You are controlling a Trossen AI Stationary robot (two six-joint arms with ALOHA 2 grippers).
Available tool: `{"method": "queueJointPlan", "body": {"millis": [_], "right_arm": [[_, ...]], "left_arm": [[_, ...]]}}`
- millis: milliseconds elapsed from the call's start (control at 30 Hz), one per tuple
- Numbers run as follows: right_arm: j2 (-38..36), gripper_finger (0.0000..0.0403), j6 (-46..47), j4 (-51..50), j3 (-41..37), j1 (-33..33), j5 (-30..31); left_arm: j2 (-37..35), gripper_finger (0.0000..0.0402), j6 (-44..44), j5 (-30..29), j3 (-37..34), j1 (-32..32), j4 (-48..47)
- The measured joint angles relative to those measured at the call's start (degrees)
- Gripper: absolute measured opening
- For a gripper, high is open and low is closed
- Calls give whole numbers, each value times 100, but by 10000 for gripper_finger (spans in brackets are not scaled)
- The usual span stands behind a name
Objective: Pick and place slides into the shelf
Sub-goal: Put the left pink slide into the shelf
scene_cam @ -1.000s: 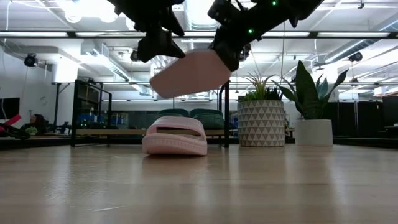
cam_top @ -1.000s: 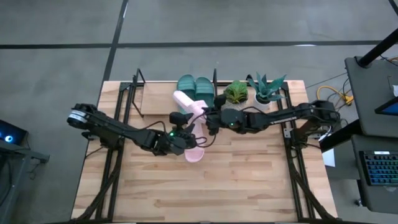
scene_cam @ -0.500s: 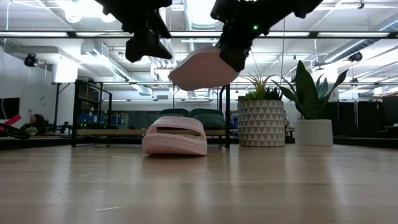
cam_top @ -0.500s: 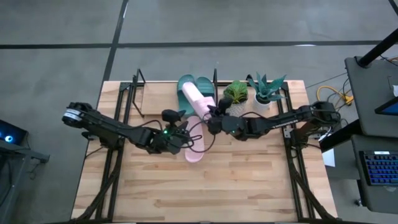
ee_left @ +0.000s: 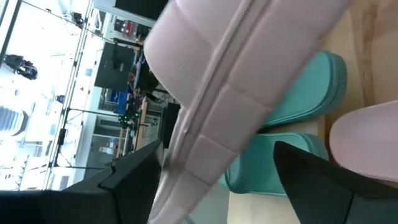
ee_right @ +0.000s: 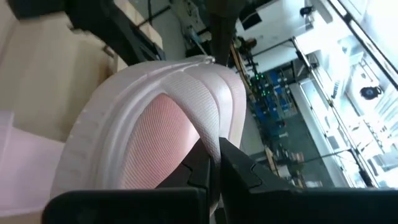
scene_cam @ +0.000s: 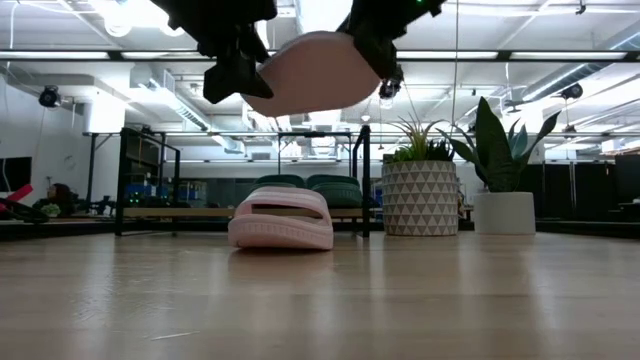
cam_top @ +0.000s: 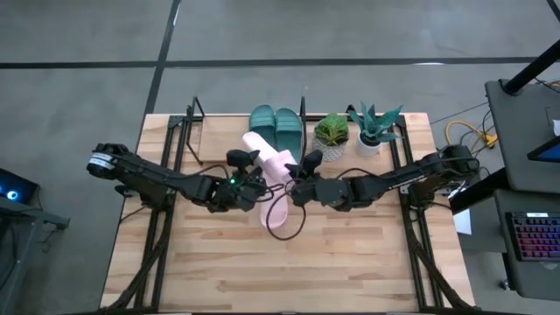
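Pale pink rubber slide sandal [cam_top: 265, 154] aloft, pinched by the right gripper [cam_top: 296, 171] clamped on its edge, left gripper [cam_top: 248, 169] beside it with fingers spread wide, second pink slide [scene_cam: 281, 218] flat on the wooden table [cam_top: 350, 254] beneath, two dark teal slides [cam_top: 275, 124] on the black-posted shelf [cam_top: 210, 140] beyond.

Matt ribbed rubber pink slide [ee_right: 155, 124], wooden plank table [cam_top: 350, 254], thin black metal shelf [scene_cam: 140, 180].

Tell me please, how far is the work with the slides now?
Done: both teal slides sit on the shelf. In hand: the right gripper is shut on a pink slide in the air, with the open left gripper beside it. Left: that one and the other pink slide on the table.
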Motion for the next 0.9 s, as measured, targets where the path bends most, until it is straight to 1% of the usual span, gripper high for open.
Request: {"method": "queueJointPlan", "body": {"millis": [167, 267, 333, 433, 633, 800, 900], "right_arm": [[-1, 9, 135, -457, 151, 57, -53], [-1, 9, 318, -717, 266, 63, -240], [-1, 9, 333, -780, 336, 78, -257], [-1, 9, 322, -877, 438, 81, -262], [-1, 9, 181, -894, 578, 106, -278], [-3, 9, 189, -898, 629, 125, -275], [-3, 16, 223, -994, 703, 123, -278]], "left_arm": [[-31, 257, 58, 2, 0, 63, 0], [-33, 230, 127, 19, 0, 102, -3], [-33, 208, 125, 24, -4, 142, -2], [-31, 164, 168, 24, -40, 189, -2], [-66, 53, 483, 72, -52, 252, 5], [-143, 50, 489, 83, -56, 258, 14], [-204, 50, 559, 85, -79, 258, 25]]}}
